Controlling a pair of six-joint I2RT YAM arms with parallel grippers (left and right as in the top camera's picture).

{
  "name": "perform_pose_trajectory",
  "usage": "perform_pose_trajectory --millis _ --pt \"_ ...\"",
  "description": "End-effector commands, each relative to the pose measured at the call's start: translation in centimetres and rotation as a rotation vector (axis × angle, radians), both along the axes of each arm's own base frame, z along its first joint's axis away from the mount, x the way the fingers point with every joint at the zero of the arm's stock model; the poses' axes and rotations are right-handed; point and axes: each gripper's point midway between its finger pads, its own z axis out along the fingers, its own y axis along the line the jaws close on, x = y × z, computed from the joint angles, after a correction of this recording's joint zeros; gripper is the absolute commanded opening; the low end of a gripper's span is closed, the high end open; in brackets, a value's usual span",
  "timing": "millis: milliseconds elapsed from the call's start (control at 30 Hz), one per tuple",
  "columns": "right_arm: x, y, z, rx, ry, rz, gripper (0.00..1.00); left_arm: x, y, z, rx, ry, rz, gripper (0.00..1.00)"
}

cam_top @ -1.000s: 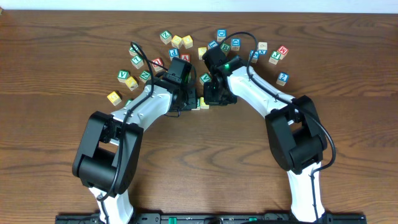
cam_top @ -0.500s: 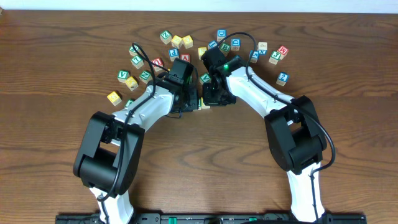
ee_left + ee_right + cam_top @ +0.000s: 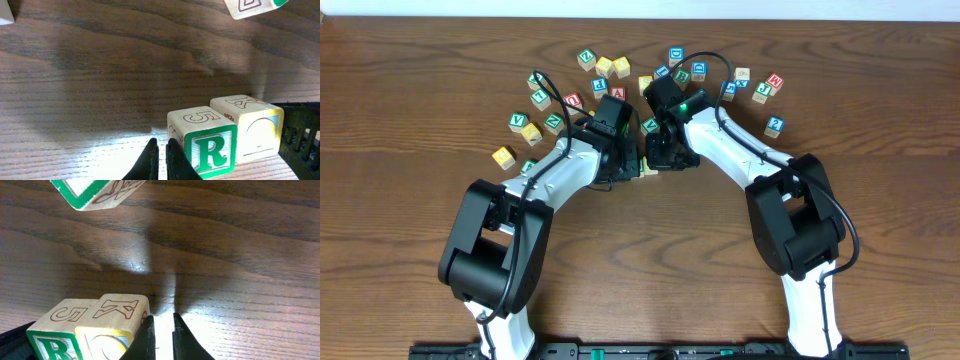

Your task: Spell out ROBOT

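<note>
Both pairs of jaws are closed to a thin slit and hold nothing. On the brown wooden table point(image 3: 640, 260), the left arm point(image 3: 550, 180) and right arm point(image 3: 740, 150) reach forward and inward, and their heads meet near the middle. The left gripper point(image 3: 161, 145) points down at the bare wood just beside the R cube point(image 3: 212, 152), on the side away from its neighbour. The right gripper point(image 3: 162, 317) stands just beside the yellow-faced cube point(image 3: 257, 137), on that cube's outer side. I cannot tell whether either finger touches.

These two cubes sit side by side and touching between the grippers, with the green-framed R facing the left wrist camera, a 5 on its far side, and a K on the far side of the yellow-faced one. Loose letter cubes point(image 3: 587, 59) lie scattered across the far half of the table. One green-framed cube point(image 3: 95, 190) lies near the pair, turned at an angle to it.
</note>
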Motion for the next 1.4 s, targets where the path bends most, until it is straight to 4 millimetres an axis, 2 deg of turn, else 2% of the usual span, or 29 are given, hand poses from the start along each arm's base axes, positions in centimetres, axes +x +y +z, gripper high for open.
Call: perform_pose_trajectory --millis 0,233,667,1367 --pt "-0.2 0.6 1.3 0.020 -0.022 0.033 0.08 0.1 -0.3 0.1 -0.007 0.008 0.014 0.08" --pt "-0.3 0.7 1.3 0.025 -0.020 0.042 0.09 0.0 -0.3 0.1 -0.005 0.017 0.020 0.08" --pt "-0.3 0.8 1.3 0.031 -0.018 0.054 0.09 -0.8 -1.5 0.1 -0.031 0.033 -0.011 0.08" --pt "-0.5 0.8 1.3 0.034 -0.012 0.063 0.09 -0.9 -1.4 0.1 -0.030 0.040 -0.006 0.08"
